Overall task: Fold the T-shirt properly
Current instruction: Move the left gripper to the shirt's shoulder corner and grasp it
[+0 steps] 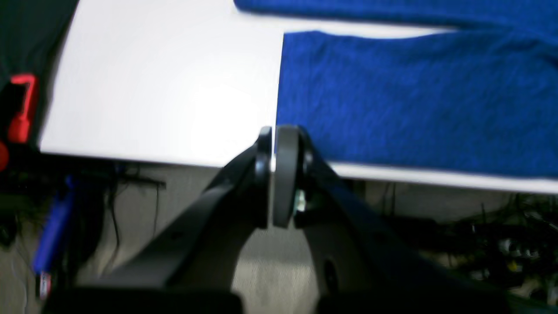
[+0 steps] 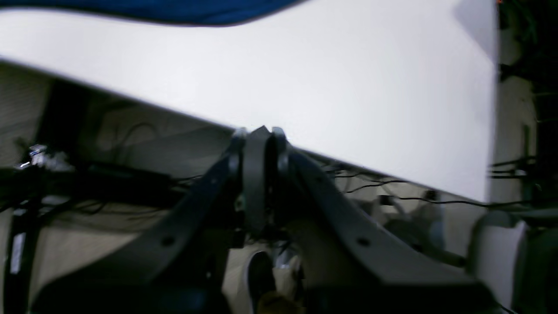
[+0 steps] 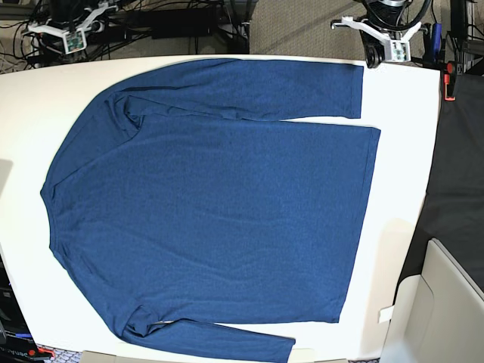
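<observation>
- The T-shirt (image 3: 219, 204), a dark blue long-sleeved knit, lies spread flat on the white desk (image 3: 401, 181) and fills most of the base view.
- Its hem runs down the right side of the base view as a nearly straight edge, while the neck end sits at the left side of the frame.
- One sleeve lies folded in along the top of the body, its cuff ending in the upper right of the cloth; the other sleeve runs along the bottom edge of the frame toward the lower centre.
- The left pincer (image 1: 273, 144) shows in the left wrist view with its two fingers pressed together and nothing between them; it hangs just off the desk's edge, close to the cuff of the upper sleeve, not touching the cloth.
- In that same view the blue fabric fills the upper right, with a strip of white desk between body and sleeve.
- The right pincer (image 2: 259, 135) is likewise closed and empty in the right wrist view, sitting at the desk's edge over bare white surface.
- Only a sliver of the shirt appears there, at the top left of the frame, well apart from the pincer.
- A red clamp (image 3: 450, 82) sits at the desk's upper right edge in the base view.
</observation>
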You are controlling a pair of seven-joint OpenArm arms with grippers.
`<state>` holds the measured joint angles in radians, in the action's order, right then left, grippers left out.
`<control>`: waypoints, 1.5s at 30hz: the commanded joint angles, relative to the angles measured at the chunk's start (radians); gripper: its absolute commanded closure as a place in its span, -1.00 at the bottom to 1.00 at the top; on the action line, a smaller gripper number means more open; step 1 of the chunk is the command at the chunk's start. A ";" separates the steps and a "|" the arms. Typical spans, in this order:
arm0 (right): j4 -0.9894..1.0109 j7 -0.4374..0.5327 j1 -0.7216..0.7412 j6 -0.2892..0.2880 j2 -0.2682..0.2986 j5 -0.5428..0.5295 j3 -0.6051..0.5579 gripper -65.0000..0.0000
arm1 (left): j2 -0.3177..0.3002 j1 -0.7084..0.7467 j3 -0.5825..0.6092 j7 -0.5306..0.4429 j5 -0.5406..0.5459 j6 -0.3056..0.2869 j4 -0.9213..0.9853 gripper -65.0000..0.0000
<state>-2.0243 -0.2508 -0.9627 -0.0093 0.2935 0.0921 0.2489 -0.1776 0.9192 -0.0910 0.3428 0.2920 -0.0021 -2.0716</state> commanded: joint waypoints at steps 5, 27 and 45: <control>-0.016 0.015 0.026 0.004 0.002 -0.156 0.022 0.99 | -0.003 -0.065 0.044 0.028 0.002 -0.002 -0.014 0.91; -0.023 0.017 0.066 0.004 0.079 -0.441 0.163 0.46 | -0.004 -0.285 0.043 0.270 0.120 0.000 -0.004 0.03; -0.025 0.018 0.083 0.004 0.077 -0.441 0.163 0.46 | 0.048 -0.312 -0.068 0.278 0.120 0.000 0.148 0.02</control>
<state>-2.0300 -0.2546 -0.8692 -0.0109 0.3618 -0.3439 0.4019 -0.1287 0.6029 -0.1581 0.6323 0.4072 -0.0002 -1.9087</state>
